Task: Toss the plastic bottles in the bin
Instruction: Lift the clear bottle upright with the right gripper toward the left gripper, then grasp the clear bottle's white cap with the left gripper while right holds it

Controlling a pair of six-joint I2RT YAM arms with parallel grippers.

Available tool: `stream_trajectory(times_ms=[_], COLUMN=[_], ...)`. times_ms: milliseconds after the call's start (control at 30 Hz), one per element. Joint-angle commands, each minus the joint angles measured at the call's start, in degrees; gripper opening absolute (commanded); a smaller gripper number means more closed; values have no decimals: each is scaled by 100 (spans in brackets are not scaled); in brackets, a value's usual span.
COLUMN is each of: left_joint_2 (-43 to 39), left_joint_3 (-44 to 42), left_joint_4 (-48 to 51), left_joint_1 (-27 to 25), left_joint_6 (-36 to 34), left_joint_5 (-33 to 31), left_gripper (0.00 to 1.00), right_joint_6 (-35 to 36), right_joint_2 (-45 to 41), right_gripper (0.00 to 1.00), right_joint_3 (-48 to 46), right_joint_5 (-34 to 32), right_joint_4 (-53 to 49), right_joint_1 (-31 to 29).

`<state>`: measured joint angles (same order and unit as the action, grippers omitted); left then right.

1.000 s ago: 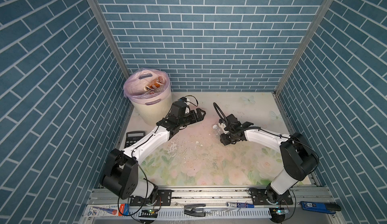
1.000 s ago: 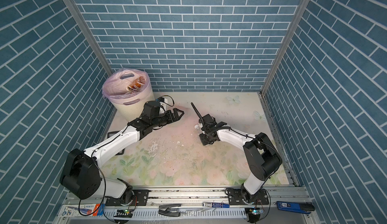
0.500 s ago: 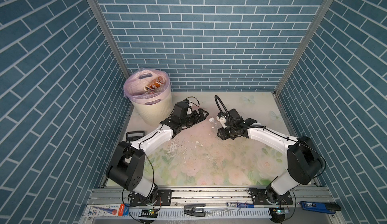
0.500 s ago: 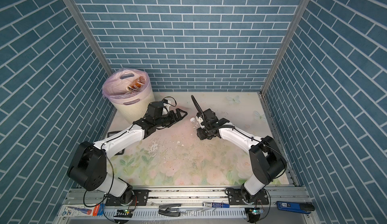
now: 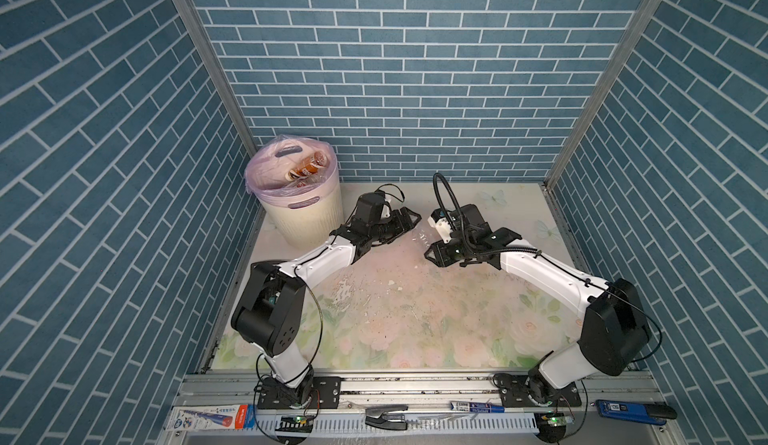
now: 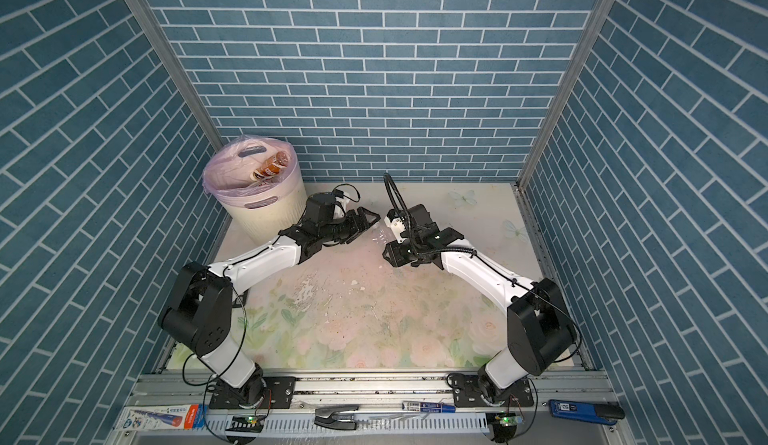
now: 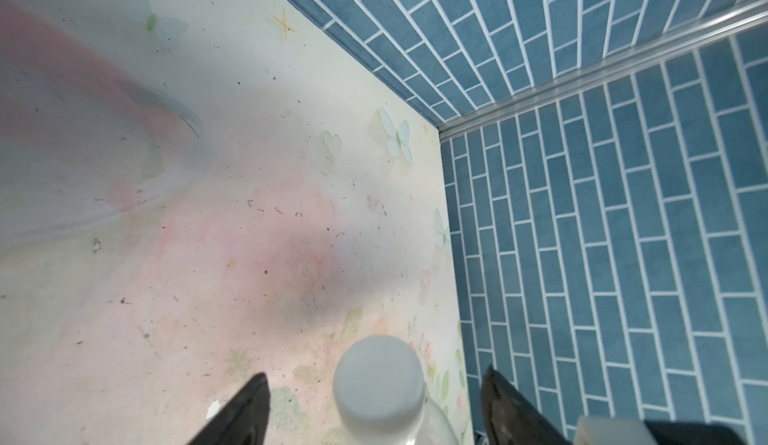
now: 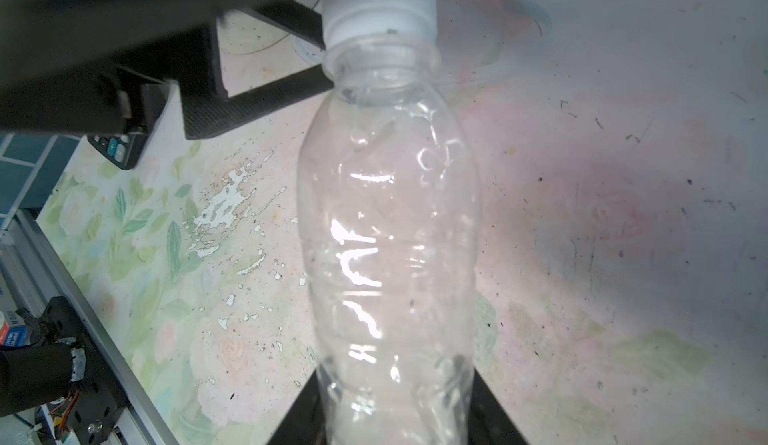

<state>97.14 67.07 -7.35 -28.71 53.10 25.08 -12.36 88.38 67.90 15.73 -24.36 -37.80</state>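
Blue walls (image 5: 415, 68) ring your bench (image 5: 415, 330); your right hand (image 8: 395, 418) pinches the clear bottle (image 8: 386, 235) mid-bench, your left hand (image 7: 376, 380) spread around its cap (image 7: 374, 359); bin (image 5: 307, 214) at eleven o'clock

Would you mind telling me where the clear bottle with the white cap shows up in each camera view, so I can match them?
Top view: clear bottle, faint, between the two arm tips.
Top view: same place, right of the bin.
Left wrist: only its white cap, between the two black fingers.
Right wrist: its body fills the middle, cap at the top of the picture.
Shared landmark: the floral tabletop beneath it in all four.
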Motion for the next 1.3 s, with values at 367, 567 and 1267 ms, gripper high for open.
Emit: stream_trajectory(times_ms=[367,567,1267], left_joint_2=[289,359,-126], left_joint_3=[306,465,1903], left_joint_4=[-127,63,2418], left_joint_1=[-82,-82,482], left_joint_6=[52,37,-1523], left_joint_5=[-105,-178,-746], left_gripper=[39,21,16], right_joint_6=[-153,-187,-623], right_joint_2=[78,115,-320], right_gripper=[44,44,92], right_joint_3=[318,351,330], right_joint_5=[391,532,1126], right_joint_4=[368,514,1410], right_joint_1=[113,161,317])
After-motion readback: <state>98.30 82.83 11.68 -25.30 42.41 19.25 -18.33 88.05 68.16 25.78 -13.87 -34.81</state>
